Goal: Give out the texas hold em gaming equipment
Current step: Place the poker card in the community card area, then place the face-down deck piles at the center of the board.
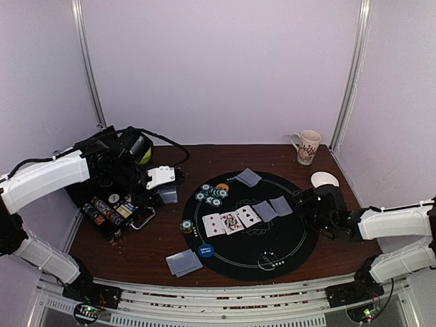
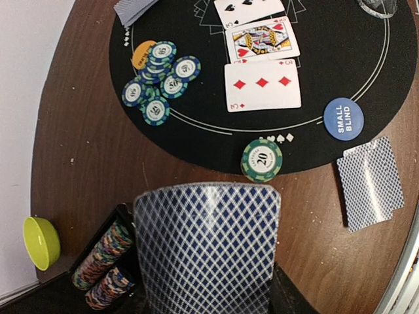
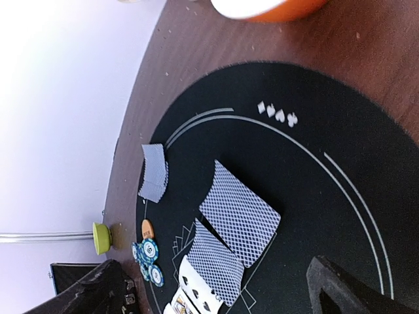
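Pinching a diamond-backed card (image 2: 206,248) flat in front of its own wrist camera, the left gripper (image 1: 165,182) is clamped on it, over bare wood between the chip case (image 1: 109,212) and the black mat (image 1: 286,242). Honestly can't tell if that's one card or a thin stack. The right gripper (image 1: 304,201) is spread wide with nothing in it, parked just beside the two face-down cards (image 1: 272,208) that end the row. The three face-up cards (image 1: 231,221) carry on from there.

What I'd worry about:
- The held card is thin and glossy and bows along its top edge, so a loose pinch could let it slide or fan out.
- If it drops, it lands off the mat or on the single green chip (image 2: 262,159) straddling the mat's rim just ahead.
- The right jaws could nudge that neat row crooked, since flat cards give them nothing to bite.
- The chip pile (image 2: 157,78) is a loose heap touching the orange disc (image 2: 143,53), so one bump would scatter it.

Texture-wise, the mat looks matte and felt-like with white printed lines. The chips are round with striped edges, and the small blind button (image 2: 343,118) is a smooth blue disc.
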### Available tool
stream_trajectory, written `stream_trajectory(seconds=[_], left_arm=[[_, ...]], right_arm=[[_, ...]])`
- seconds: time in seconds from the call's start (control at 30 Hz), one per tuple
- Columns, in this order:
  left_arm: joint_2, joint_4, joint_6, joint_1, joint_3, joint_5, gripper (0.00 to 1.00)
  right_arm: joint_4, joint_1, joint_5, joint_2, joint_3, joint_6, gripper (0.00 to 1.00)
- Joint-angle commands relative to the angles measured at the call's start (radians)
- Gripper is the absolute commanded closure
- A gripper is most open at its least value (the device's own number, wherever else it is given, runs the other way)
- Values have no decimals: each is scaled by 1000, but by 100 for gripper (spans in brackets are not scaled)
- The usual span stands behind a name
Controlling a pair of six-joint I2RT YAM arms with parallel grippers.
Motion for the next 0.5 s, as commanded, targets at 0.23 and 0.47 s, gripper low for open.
stream_trajectory(seconds=[0.23, 0.47], left_arm=[[180, 280, -305, 113, -135, 139, 55], [338, 327, -434, 155, -168, 177, 57]], right_arm=[[-221, 2, 220, -217, 219, -570, 0], [-244, 2, 210, -248, 311, -747, 0]])
